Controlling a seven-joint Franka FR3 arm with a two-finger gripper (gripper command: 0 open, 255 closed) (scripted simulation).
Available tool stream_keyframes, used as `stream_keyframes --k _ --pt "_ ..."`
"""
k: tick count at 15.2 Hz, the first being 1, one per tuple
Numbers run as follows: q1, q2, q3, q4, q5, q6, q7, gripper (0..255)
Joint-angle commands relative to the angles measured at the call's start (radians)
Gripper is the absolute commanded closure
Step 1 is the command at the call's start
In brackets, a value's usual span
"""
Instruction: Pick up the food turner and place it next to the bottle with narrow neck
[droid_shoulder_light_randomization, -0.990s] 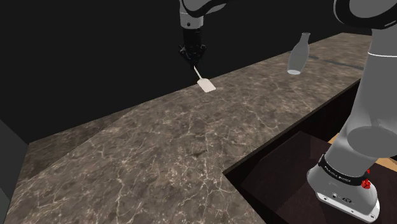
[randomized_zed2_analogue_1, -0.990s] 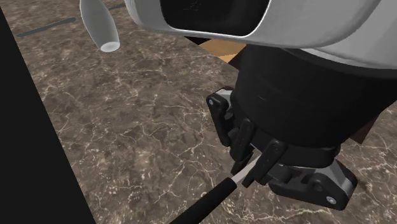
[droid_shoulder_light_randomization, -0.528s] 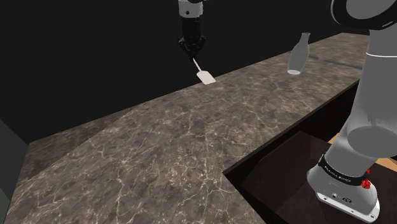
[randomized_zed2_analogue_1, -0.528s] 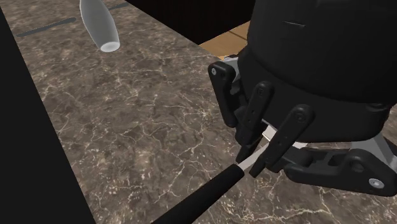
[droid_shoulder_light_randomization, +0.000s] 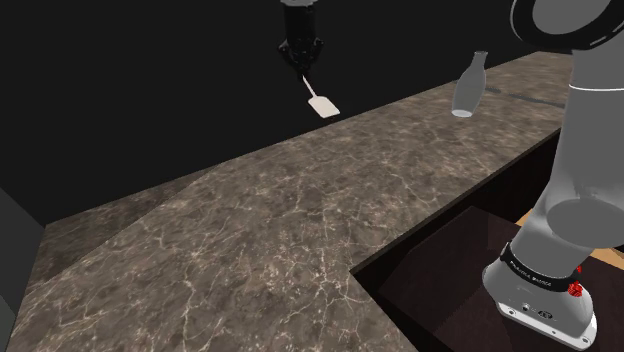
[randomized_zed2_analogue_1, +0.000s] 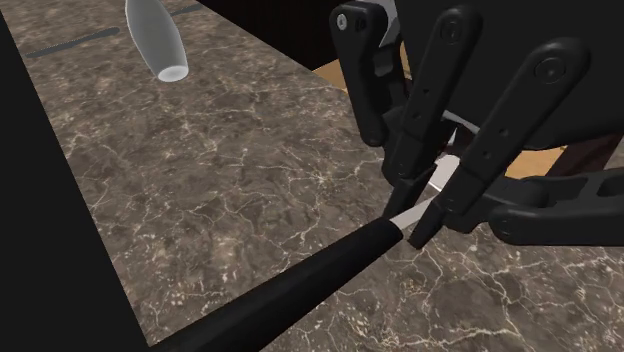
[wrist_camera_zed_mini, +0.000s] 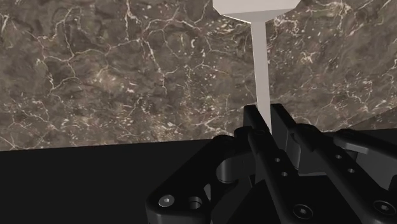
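Looking good so far, I'd say: the gripper (droid_shoulder_light_randomization: 303, 70) has its fingers (wrist_camera_zed_mini: 284, 127) clamped on the food turner (droid_shoulder_light_randomization: 322, 104). They pinch the thin pale shaft (wrist_camera_zed_mini: 262, 70) just past the black handle (randomized_zed2_analogue_1: 320, 275). The flat end hangs clear of the marbled worktop (droid_shoulder_light_randomization: 280, 230), near its far edge. So the pick-up half looks done to me. What's left is the whole carry: the pale narrow-necked bottle (droid_shoulder_light_randomization: 468, 85) stands upright well apart, off toward the shoulder view's right. After that it's lowering the turner next to it and letting go, without knocking the bottle over.
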Motion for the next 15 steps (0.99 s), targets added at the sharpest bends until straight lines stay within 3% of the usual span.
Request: stream_keyframes --k 1,7,15 --pt "0.004 0.015 0.001 0.049 -0.004 -0.035 0.000 255" --pt "0.020 0.071 0.001 0.212 -0.017 -0.143 0.001 255" --pt "-0.127 -0.090 -0.057 -0.016 0.041 -0.067 -0.179 255"
